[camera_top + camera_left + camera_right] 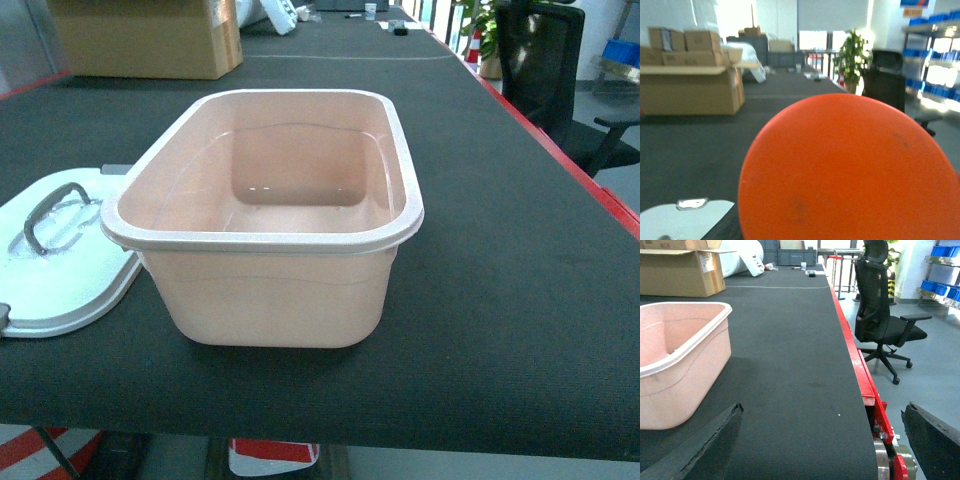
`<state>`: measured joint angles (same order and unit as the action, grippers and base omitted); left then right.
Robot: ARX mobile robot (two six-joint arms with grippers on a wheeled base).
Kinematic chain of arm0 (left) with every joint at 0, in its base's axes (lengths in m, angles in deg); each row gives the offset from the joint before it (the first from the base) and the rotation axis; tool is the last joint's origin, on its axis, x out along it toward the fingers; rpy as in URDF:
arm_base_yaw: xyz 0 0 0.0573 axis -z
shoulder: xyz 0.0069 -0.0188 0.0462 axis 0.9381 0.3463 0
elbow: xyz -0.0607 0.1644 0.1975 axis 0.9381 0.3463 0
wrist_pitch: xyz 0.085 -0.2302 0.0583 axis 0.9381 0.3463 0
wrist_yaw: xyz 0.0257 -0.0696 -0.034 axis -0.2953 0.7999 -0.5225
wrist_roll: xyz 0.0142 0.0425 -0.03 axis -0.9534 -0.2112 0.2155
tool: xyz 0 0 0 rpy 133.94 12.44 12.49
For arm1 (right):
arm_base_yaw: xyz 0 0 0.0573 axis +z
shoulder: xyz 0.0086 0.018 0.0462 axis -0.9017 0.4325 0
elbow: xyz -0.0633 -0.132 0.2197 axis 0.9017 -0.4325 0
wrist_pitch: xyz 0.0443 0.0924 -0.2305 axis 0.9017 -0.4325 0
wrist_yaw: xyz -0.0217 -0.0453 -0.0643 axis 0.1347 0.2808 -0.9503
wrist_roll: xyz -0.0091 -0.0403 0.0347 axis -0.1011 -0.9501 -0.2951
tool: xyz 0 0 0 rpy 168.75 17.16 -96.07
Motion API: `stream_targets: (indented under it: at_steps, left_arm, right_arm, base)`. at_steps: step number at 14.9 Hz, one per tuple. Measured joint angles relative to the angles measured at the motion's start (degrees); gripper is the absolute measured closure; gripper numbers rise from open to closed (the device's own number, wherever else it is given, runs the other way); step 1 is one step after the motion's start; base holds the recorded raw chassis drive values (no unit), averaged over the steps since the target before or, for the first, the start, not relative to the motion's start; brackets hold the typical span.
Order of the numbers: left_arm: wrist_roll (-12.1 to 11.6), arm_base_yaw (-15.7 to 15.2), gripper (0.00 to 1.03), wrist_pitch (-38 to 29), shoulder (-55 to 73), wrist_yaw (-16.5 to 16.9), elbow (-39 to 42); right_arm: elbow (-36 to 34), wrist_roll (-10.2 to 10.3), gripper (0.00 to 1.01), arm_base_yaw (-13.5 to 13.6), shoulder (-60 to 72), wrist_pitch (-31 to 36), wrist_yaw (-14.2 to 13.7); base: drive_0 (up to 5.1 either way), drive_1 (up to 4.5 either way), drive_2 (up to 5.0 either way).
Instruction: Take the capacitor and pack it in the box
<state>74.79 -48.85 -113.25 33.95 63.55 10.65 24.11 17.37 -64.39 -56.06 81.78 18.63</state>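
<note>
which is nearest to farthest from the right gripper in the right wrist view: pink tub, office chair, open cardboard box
From the right gripper, whose fingers sit wide apart at the bottom of the view:
1. Pink tub, close on the left, on the black table.
2. Office chair, right, on the floor past the red table edge.
3. Open cardboard box, far left, up the table.

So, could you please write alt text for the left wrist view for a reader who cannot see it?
A blurred bright orange capacitor fills the lower right, very close to the camera. Behind it a dark table runs back to an open cardboard box, with part of the white lid at lower left.
</note>
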Motion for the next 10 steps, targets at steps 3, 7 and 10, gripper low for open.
stream_targets:
  at_steps: [3, 7, 10]
  left_arm:
    - [-0.17, 0.46, 0.48, 4.52, 22.82, 0.90, -19.45]
    - [-0.17, 0.39, 0.04, 4.15, 23.10, 1.05, -20.41]
    - [-0.04, -2.08, 0.05, -4.24, 19.89, 3.17, -14.73]
  right_arm:
    - [0.00, 0.00, 0.03, 0.00, 0.00, 0.00, 0.00]
    - [0.00, 0.00, 0.03, 0.00, 0.00, 0.00, 0.00]
    - [0.00, 0.00, 0.03, 0.00, 0.00, 0.00, 0.00]
  base:
    - [0.0, 0.00, 0.0]
    - [0.0, 0.00, 0.0]
    - [0.0, 0.00, 0.0]
